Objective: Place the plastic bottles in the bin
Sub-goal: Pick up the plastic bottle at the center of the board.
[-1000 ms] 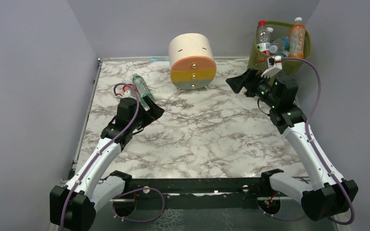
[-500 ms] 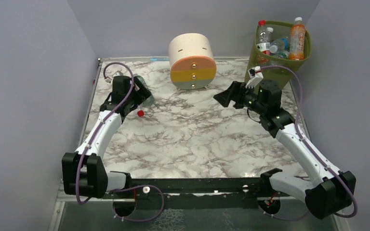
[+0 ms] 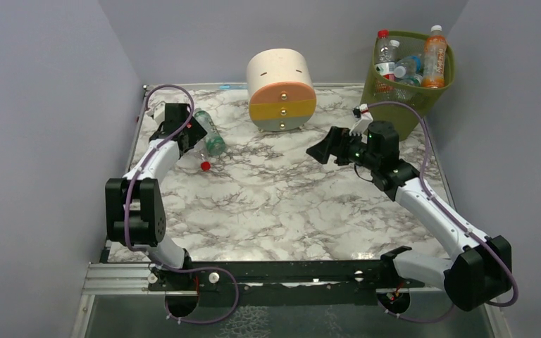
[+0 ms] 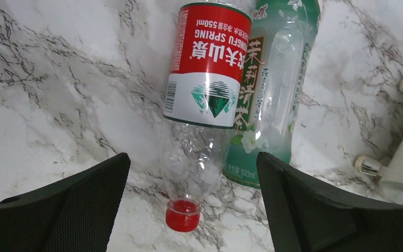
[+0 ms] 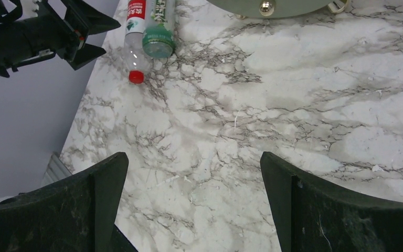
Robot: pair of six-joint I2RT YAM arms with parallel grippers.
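Overhead, the left arm has shifted only slightly at the left side of the table. The left gripper (image 3: 191, 135) now sits over the two plastic bottles not yet binned, the red-labelled bottle (image 3: 202, 158) and the green-labelled bottle (image 3: 213, 141), which lie together near the rear left corner. The right gripper (image 3: 324, 148) has drawn away from the bin (image 3: 423, 95), which stands at the rear right corner with several bottles already inside. It now hangs spread and empty over the middle, in front of the drawer unit (image 3: 282, 88).

From the left wrist, the left gripper (image 4: 191, 157) is wide apart and grasps nothing. The red-labelled bottle (image 4: 207, 68) lies just ahead with its cap toward the camera, and the green-labelled bottle (image 4: 275, 94) touches its right side.

From the right wrist, the right gripper (image 5: 194, 157) is equally released, with only bare marble below it. Both bottles and the left gripper (image 5: 107, 37) show far off at the upper left.

My reading is that one delivery has finished and the left arm is lining up on the red-labelled bottle, while the right arm comes across, perhaps to take it over toward the bin
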